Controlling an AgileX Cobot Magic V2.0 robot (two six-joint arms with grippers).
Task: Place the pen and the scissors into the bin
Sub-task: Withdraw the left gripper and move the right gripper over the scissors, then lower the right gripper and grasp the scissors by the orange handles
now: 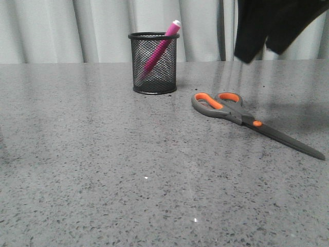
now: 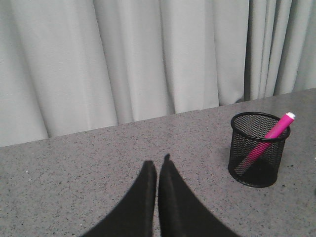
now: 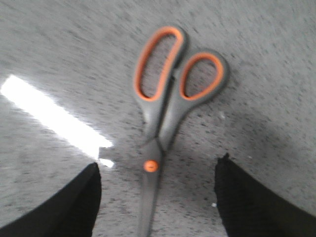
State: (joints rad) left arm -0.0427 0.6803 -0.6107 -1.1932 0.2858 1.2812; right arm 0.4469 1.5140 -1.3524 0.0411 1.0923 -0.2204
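Scissors are your landmark: your right gripper hangs above them with its jaws spread wide, one dark finger on each side of the blades near the orange pivot dot, gripping nothing. In the front view that arm shows only as a dark shape high above the scissors' handles; the wrist picture is a little blurred, so you can't tell for sure how close the fingertips are to the table.

Your left gripper is pressed closed, fingertips together, empty, well above the grey table and pointing toward the curtain, with the bin off to one side of it.

The scissors lie flat and closed on the table, dark grey handles lined in orange, handles pointing toward the bin, blades running away from it toward the near right.

Beyond the scissors' handles and apart from them, the black mesh bin stands upright. The pen is already inside it, leaning against the rim, magenta body, its white end poking above the rim.
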